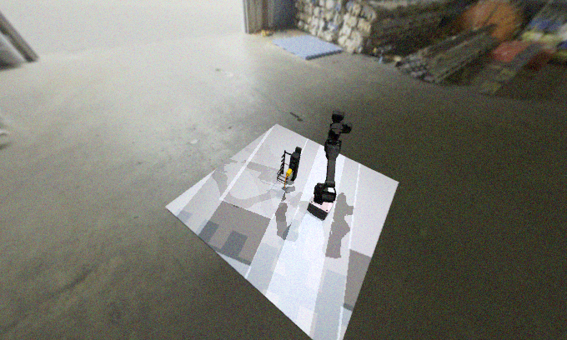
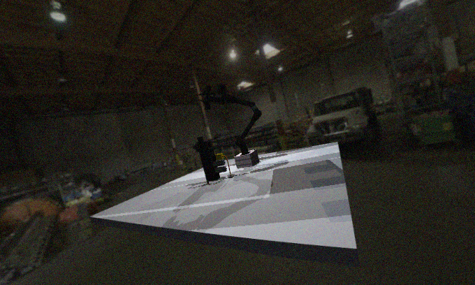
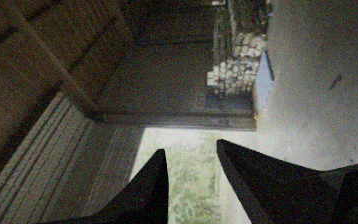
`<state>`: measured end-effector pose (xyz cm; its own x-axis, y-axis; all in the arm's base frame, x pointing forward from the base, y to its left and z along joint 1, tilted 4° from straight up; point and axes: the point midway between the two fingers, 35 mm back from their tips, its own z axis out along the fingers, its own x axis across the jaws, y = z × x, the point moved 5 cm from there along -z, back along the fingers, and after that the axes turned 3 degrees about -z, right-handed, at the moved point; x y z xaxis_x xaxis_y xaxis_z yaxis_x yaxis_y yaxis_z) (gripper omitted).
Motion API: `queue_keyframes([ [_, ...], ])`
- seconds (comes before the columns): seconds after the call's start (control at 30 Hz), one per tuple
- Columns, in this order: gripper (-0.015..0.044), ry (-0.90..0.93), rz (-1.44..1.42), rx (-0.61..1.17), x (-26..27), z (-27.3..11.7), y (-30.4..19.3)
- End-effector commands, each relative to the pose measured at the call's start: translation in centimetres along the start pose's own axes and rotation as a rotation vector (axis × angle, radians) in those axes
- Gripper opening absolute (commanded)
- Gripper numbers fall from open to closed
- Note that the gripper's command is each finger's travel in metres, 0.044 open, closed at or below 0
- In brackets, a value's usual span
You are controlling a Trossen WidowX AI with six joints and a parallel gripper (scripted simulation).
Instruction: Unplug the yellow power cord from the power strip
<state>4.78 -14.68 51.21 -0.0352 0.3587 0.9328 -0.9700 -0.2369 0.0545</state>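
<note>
Warehouse, grey platform [image 2: 285, 219] | no legible writing | pincer [image 3: 192, 187] raised, part-open, empty | yellow plug [image 1: 288, 172] in strip [image 1: 294, 162]

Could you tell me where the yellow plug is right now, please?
In the top view the yellow plug sits on the upright power strip, left of the arm's base, far below the raised gripper.

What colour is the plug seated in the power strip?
Yellow. The plug shows best in the top view, against the black upright power strip.
</note>
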Motion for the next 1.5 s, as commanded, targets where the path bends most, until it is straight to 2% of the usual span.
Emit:
queue_keyframes([
  [0.0, 0.016, -0.153, -0.318, 0.234, -4.3, 2.3, -4.4],
  [0.33, 0.016, -0.163, -0.726, 0.736, -9.7, 1.8, -14.1],
  [0.47, 0.016, -0.127, -0.886, 0.872, -11.1, 1.0, -16.4],
  [0.73, 0.016, 0.143, -1.446, 1.312, -15.6, -2.9, -22.3],
  [0.9, 0.016, 0.453, -1.771, 1.594, -18.3, -6.2, -25.2],
  [1.1, 0.016, 0.985, -2.021, 1.898, -21.0, -11.2, -27.4],
  [1.3, 0.016, 1.503, -2.115, 2.158, -24.0, -15.3, -27.7],
  [1.47, 0.016, 2.1, -2.02, 2.357, -26.3, -18.8, -27.2],
])
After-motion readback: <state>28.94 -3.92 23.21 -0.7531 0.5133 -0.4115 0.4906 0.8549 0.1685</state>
